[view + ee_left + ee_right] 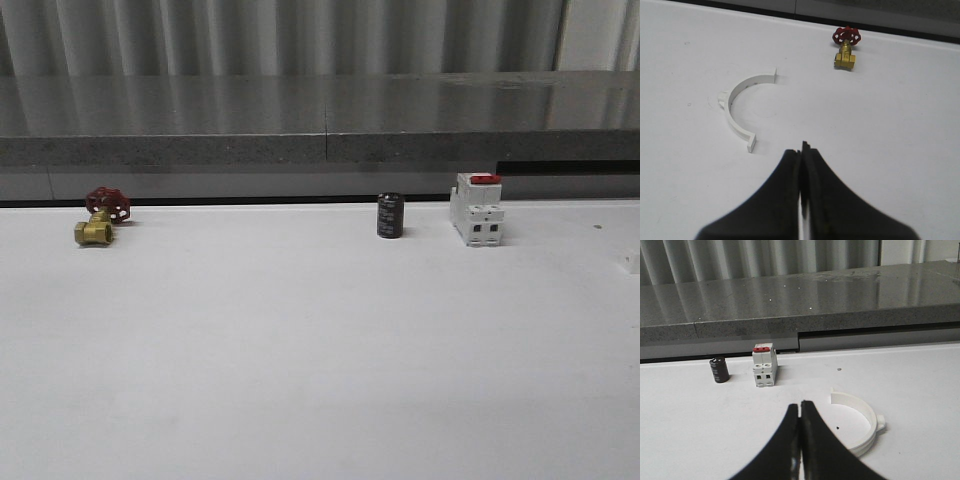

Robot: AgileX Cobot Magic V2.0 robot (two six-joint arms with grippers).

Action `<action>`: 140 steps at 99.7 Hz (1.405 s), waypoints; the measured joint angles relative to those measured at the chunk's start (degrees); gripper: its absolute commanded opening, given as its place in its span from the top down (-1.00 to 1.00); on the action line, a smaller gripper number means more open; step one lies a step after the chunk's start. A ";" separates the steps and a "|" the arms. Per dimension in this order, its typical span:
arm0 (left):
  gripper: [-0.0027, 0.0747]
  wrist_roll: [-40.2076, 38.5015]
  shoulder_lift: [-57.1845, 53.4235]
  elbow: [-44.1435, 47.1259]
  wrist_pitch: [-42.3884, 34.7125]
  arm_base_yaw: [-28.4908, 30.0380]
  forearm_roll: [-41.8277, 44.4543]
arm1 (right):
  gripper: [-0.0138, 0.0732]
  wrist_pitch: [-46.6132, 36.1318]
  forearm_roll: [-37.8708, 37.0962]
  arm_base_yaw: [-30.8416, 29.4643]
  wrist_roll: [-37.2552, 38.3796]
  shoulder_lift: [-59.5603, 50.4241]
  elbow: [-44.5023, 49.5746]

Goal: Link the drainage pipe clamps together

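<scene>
Left wrist view had one clamp half point(738, 109) flat on the table point(890, 125) near the valve point(845, 48), left gripper point(801, 165) fingers pressed together. Right gripper point(800, 412) likewise closed beside the other half point(860, 422); both looked light, stiff, slippery, best pinched across the arc.

front camera low; wrist cameras share its table point(300, 350).

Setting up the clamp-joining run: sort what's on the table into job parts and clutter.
Job parts:
- left clamp half
- right clamp half

Clutter:
- brass valve with red handwheel
- black capacitor
- circuit breaker with red top
</scene>
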 measured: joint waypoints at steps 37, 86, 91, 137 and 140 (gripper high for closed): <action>-0.07 0.00 1.36 0.00 -0.70 0.00 0.00 | 0.84 0.00 0.00 0.00 0.00 0.00 0.00; -0.39 0.00 10.30 -9.03 2.73 0.00 4.60 | 0.84 0.00 0.00 0.00 0.00 0.00 0.00; -0.39 0.00 13.61 -12.39 4.22 0.00 5.30 | 0.84 0.00 0.00 0.00 0.00 0.00 0.00; -0.39 12.61 45.28 -34.41 8.49 7.14 1.36 | 0.84 0.00 0.00 0.00 0.00 0.00 0.00; -0.39 14.63 46.96 -34.73 8.34 8.50 -0.22 | 0.84 0.00 0.00 0.00 0.00 0.00 0.00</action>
